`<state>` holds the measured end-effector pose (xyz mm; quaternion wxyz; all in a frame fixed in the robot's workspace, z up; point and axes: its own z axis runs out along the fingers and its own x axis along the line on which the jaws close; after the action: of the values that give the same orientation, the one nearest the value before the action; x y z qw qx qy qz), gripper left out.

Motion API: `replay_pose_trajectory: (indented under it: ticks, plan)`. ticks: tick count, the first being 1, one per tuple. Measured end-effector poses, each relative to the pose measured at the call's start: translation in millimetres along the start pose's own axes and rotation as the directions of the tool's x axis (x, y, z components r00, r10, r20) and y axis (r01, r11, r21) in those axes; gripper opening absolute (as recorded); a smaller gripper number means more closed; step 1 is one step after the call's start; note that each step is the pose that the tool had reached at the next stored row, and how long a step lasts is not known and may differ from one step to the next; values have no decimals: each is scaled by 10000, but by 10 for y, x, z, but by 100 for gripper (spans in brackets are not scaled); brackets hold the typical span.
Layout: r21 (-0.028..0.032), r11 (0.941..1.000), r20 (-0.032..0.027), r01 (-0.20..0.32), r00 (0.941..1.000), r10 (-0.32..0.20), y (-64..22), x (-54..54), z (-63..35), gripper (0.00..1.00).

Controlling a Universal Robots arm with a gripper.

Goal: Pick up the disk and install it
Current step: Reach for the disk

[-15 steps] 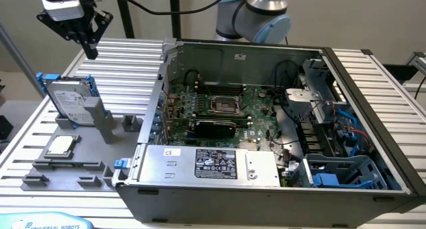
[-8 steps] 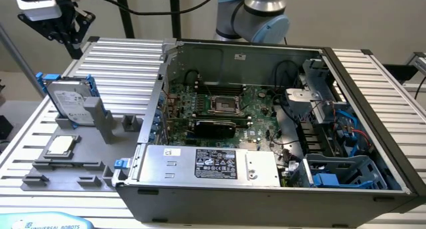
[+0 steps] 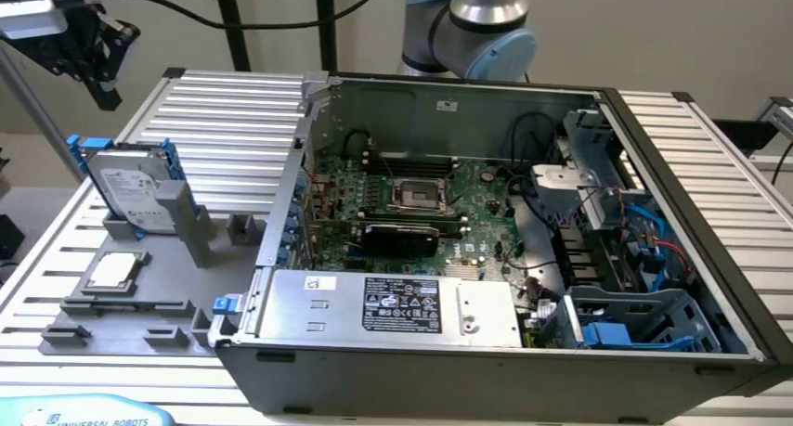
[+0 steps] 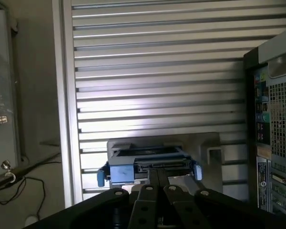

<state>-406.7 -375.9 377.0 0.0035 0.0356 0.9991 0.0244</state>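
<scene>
The disk (image 3: pixel 128 189) stands on edge in a slot of the grey fixture (image 3: pixel 136 310) at the exterior view's left. It is a silver-grey drive with a white label in a blue carrier bracket. My gripper (image 3: pixel 108 96) hangs well above it, a little toward the exterior view's left, fingers pointing down. The two fingertips meet with nothing between them, so it is shut and holds nothing. In the wrist view the disk (image 4: pixel 148 164) shows edge-on, straight beyond the joined fingertips of the gripper (image 4: pixel 158 175).
The open computer case (image 3: pixel 496 375) fills the exterior view's middle and right, with the motherboard (image 3: pixel 422 199), a grey power supply box (image 3: pixel 390 305) and a blue drive bay (image 3: pixel 644 319). A small square CPU chip (image 3: pixel 111 270) lies on the fixture. The slatted aluminium table (image 3: pixel 223 101) lies beneath.
</scene>
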Motion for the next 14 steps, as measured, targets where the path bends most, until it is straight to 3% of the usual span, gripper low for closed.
replay_pose_trajectory:
  ticks: [8, 14]
  plan:
    - [15, 10000, -6, 0, 10000, 0, -26, 343, 38, 11]
    - [45, 10000, -11, 1, 10000, -1, -29, 379, 43, 11]
